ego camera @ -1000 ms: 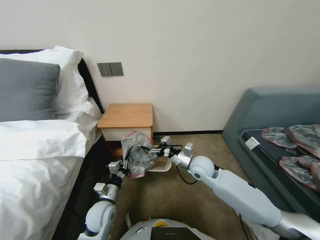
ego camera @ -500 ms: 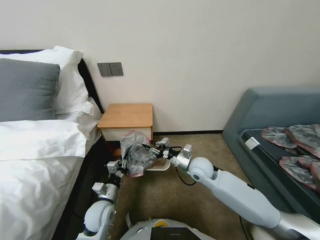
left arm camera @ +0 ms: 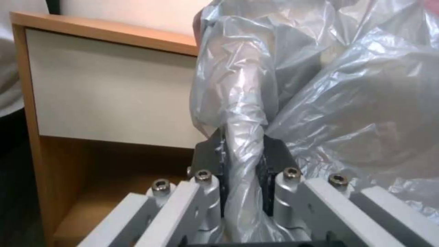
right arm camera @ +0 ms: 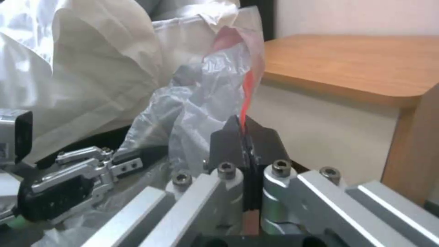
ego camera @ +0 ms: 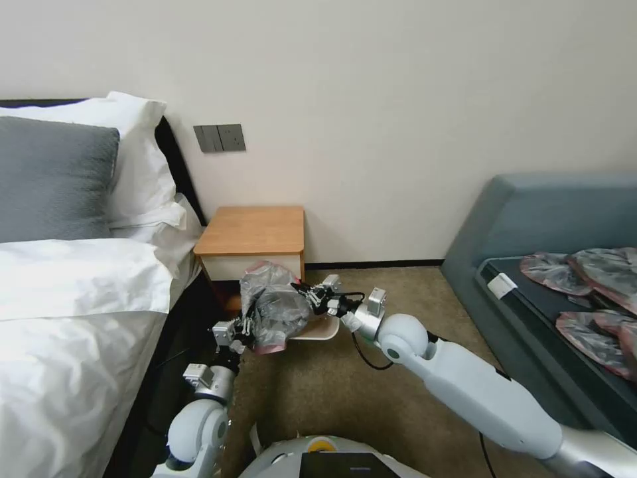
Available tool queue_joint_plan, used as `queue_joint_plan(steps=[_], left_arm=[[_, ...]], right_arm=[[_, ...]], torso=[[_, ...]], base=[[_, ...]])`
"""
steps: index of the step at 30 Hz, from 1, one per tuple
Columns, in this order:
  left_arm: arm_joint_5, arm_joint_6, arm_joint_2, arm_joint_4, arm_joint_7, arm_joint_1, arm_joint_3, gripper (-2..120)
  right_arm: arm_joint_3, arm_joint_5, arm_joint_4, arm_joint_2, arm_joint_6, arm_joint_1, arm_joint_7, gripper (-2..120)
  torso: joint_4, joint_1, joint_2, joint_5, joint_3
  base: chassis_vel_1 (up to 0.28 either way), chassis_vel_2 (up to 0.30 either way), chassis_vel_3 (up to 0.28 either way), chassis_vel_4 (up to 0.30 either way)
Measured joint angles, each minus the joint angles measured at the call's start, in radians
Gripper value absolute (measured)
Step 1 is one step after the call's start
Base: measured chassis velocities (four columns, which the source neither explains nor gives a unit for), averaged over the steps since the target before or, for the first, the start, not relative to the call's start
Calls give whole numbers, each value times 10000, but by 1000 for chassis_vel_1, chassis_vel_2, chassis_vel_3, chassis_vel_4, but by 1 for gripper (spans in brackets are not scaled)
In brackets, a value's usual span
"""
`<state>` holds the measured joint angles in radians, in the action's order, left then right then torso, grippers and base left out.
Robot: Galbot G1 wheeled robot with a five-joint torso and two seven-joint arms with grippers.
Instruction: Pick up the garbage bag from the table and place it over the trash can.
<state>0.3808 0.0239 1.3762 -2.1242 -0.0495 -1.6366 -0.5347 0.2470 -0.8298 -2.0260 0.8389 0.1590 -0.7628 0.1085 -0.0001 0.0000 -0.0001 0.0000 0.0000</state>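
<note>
The garbage bag (ego camera: 271, 311), wrinkly grey film with a pinkish-red rim, hangs between both grippers just in front of the table (ego camera: 255, 229). My left gripper (ego camera: 247, 326) is shut on a bunched fold (left arm camera: 242, 151) at the bag's near left side. On the far right side, my right gripper (ego camera: 302, 292) is shut on the red rim (right arm camera: 245, 132). The beige trash can (ego camera: 322, 330) stands on the carpet under and behind the bag, mostly covered, with a stretch of its rim showing. The left gripper (right arm camera: 82, 171) also appears in the right wrist view beyond the film.
A bed with white linen (ego camera: 73, 299) runs along the left, close to my left arm. A blue-grey sofa (ego camera: 551, 219) at the right carries a pile of flat bags (ego camera: 590, 292). Open carpet (ego camera: 398, 292) lies to the right of the can.
The right gripper's fingers, spread a second ago, have closed on the bag's rim. The bag hangs at about the same height. The left gripper has barely moved.
</note>
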Motion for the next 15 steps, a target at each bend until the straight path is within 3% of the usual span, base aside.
queue_joint_plan(steps=[15], left_arm=[[90, 322, -130, 76, -302, -3, -57, 9]], right_arm=[[-898, 100, 194, -664, -175, -440, 223, 0]], torso=[[0, 0, 1, 1, 0]], base=[[0, 0, 0, 0]])
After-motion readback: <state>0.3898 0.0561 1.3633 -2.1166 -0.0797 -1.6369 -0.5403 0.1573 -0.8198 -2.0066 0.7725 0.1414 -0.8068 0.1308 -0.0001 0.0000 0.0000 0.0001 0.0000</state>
